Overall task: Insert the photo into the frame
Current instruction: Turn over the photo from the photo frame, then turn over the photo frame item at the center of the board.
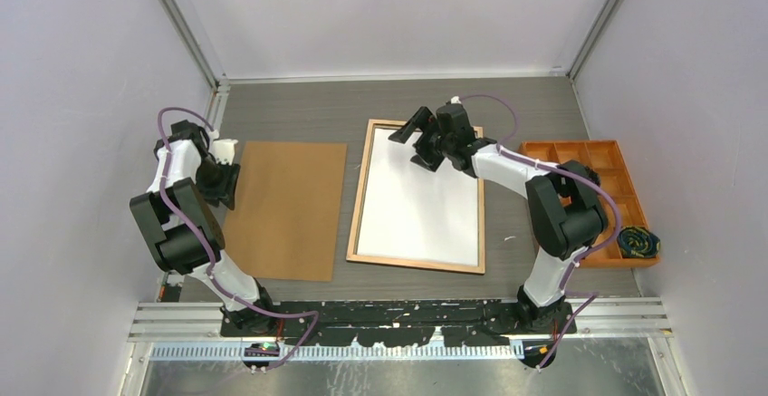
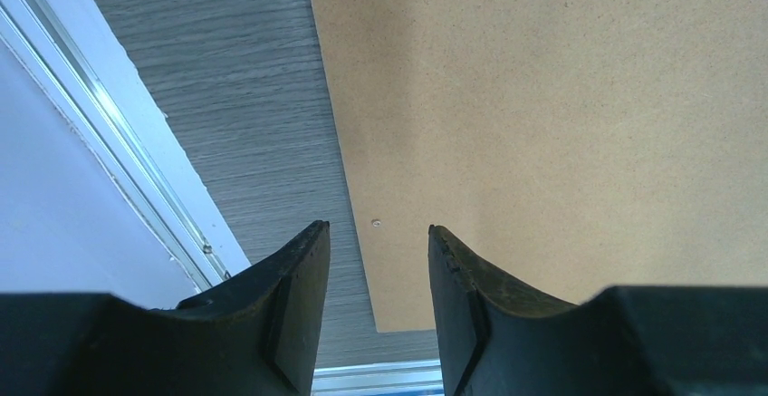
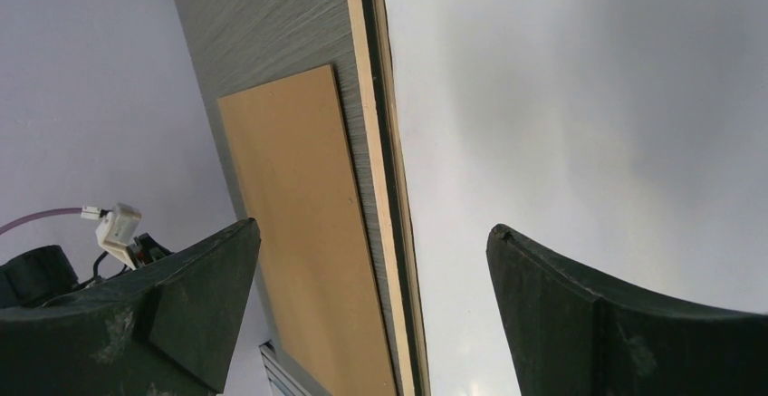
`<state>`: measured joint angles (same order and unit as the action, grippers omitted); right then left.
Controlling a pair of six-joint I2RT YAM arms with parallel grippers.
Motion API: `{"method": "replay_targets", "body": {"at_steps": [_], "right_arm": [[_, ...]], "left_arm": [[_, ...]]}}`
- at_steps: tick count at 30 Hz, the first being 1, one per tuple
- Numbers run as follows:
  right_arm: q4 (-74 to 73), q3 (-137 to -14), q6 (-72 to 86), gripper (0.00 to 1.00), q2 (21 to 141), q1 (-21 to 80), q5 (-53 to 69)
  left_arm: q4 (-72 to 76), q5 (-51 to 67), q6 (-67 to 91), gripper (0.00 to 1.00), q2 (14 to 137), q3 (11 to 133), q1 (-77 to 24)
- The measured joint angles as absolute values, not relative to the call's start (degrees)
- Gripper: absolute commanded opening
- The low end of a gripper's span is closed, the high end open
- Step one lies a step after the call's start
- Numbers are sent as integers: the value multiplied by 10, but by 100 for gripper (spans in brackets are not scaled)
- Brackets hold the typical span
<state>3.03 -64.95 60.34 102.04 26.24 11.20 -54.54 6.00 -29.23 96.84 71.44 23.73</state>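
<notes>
Right now you have the large thin rectangular frame (image 1: 360,192) lying flat at the middle of the grey wood-grain surface (image 1: 507,111), its light wood back facing up. The photo (image 1: 417,204) sits inside the wooden rim with its plain white back upward, filling the opening; its printed side is hidden.

Your right pincer (image 1: 415,140) hangs over the 12 o'clock end of the photo with its black fingers spread wide and nothing between them. From the right wrist view you cannot tell whether the fingertips touch the white sheet (image 3: 589,124); the wooden rim (image 3: 376,188) runs just at 9 o'clock of it.

At 9 o'clock of the frame, a little apart, lies the plain brown rectangular backing board (image 1: 285,207). Your left pincer (image 2: 379,260) hovers above that board's 9 o'clock edge, its fingers parted and empty.

At 3 o'clock of the frame sits the orange plastic compartment tray (image 1: 593,165).
</notes>
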Motion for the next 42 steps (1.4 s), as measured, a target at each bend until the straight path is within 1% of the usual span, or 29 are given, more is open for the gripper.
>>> {"method": "replay_targets", "body": {"at_steps": [5, 8, 10, 15, 17, 21, 25, 29, 33, 42], "right_arm": [[6, -649, 592, 100, 1007, 274, 94], [-26, -655, 579, 100, 994, 302, 67], [-56, -677, 568, 100, 994, 338, 41], [-112, -789, 546, 100, 1027, 453, -10], [-126, -858, 541, 100, 1064, 497, -26], [-156, -947, 542, 100, 1140, 547, -45], [-199, -1002, 542, 100, 1221, 558, -69], [-251, -1039, 542, 100, 1289, 558, -91], [-273, -1049, 547, 100, 1303, 558, -102], [-282, -1058, 569, 100, 1313, 558, -96]], "left_arm": [[-543, 50, -292, 45, 968, 714, 237], [-536, 34, -292, 44, 970, 715, 243], [-528, 15, -290, 43, 976, 717, 249], [-485, -46, -283, 39, 1009, 721, 275], [-465, -66, -276, 38, 1023, 721, 282], [-442, -78, -263, 33, 1044, 718, 286], [-427, -77, -247, 28, 1061, 708, 286], [-424, -72, -239, 26, 1069, 702, 286], [-423, -66, -238, 22, 1069, 701, 286], [-424, -57, -237, 16, 1069, 698, 281]]}}
